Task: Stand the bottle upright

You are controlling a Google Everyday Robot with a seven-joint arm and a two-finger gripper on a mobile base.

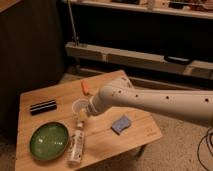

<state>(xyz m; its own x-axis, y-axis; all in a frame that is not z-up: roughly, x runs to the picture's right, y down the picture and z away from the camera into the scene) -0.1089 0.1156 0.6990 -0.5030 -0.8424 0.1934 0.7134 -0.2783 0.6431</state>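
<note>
The bottle (76, 143) lies on its side on the wooden table (107, 145), just right of the green plate (48, 141). It is slim and clear with a whitish label, and its cap end points toward the far side. My gripper (81, 118) is at the tip of the white arm (150, 102), well above the table. It is right above the bottle's far end and in front of the translucent cup (79, 106). I cannot tell whether it touches the bottle.
A blue sponge (121, 124) lies right of the gripper. A black flat box (43, 106) lies at the left. A small orange object (85, 87) lies at the back. Metal shelving (135, 52) runs behind the table. The table's edges are near.
</note>
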